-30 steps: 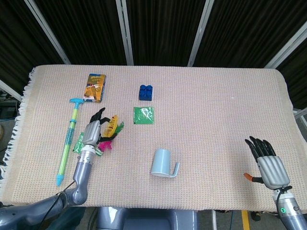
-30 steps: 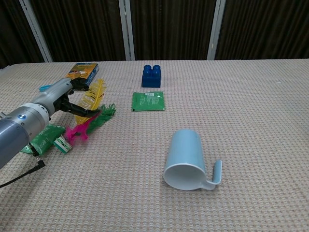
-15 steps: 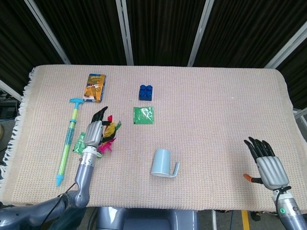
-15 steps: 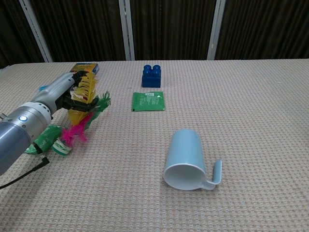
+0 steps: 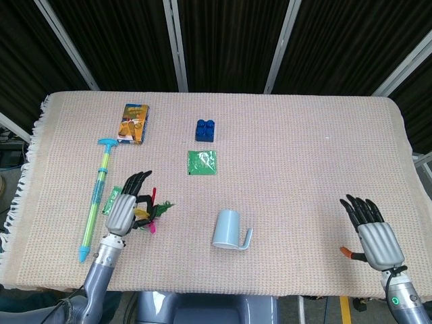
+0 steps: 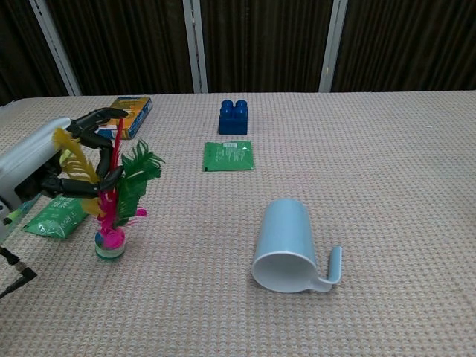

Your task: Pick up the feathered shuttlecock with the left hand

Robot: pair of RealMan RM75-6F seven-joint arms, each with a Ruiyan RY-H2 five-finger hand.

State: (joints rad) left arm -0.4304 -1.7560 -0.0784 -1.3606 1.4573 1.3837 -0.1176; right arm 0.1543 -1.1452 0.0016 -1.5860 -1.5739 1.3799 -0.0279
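Note:
The feathered shuttlecock point(image 6: 115, 201) has yellow, green, red and pink feathers and a round pink and green base. It stands upright, base down, at the front left of the table. My left hand point(image 6: 71, 160) holds it by the feathers, with the fingers curled around them. Whether the base touches the cloth I cannot tell. In the head view the left hand point(image 5: 127, 206) covers most of the shuttlecock point(image 5: 152, 214). My right hand point(image 5: 371, 233) hovers at the front right corner, fingers spread and holding nothing.
A light blue mug point(image 6: 286, 245) lies on its side in the middle front. A green packet point(image 6: 56, 217) lies just left of the shuttlecock, with a long toy pump point(image 5: 96, 196) beyond it. Farther back are a green sachet point(image 6: 228, 156), a blue brick point(image 6: 233, 117) and an orange box point(image 6: 130, 111).
My left hand closed on the feathers and drew back toward the front edge. The shuttlecock went from lying on the cloth to upright. The right hand barely moved.

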